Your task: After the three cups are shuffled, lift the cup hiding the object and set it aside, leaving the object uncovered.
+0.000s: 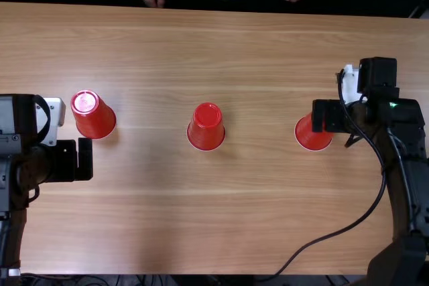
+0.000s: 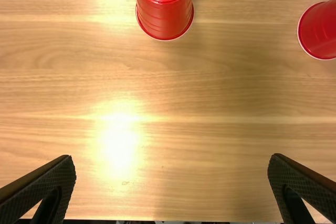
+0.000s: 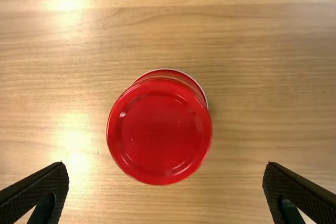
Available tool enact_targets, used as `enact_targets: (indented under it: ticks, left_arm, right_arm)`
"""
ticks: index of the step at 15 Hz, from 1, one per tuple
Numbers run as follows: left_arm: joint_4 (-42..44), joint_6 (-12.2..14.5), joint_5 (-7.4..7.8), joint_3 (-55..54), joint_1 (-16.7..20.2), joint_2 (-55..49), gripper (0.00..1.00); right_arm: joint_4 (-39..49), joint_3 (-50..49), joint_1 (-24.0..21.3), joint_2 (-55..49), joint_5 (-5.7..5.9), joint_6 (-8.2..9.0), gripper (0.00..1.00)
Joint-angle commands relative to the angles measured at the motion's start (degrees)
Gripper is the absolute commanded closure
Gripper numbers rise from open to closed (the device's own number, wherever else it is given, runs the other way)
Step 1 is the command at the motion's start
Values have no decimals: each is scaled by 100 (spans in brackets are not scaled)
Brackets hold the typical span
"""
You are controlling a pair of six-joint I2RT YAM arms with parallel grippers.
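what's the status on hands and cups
Left hand open near left cup. Right hand open over right cup. Middle cup apart; all upside down, none lifted. Nothing in the way.

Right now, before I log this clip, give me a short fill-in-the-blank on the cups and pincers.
The table holds ___ upside-down red cups.
The right pincer hangs over the cup at the row's ___ end.
The left pincer is ___, holding nothing.
Missing words: three; right; open.
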Motion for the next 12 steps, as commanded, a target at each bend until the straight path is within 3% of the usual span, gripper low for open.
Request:
enact_targets:
  ticks: [1, 10, 11, 12]
  left_arm:
    - [13, -34, 20, 199, -19, 27, 0]
    - [34, -23, 83, 173, -19, 36, 0]
    - [23, -23, 83, 173, -19, 45, 0]
    - [34, -23, 83, 173, -19, 45, 0]
  right_arm:
    - [67, 215, -16, 153, -89, 54, 0]
    - [447, 277, 10, 856, -89, 65, 0]
    - [447, 268, 10, 891, -89, 65, 7]
    - [447, 268, 10, 917, -89, 65, 25]
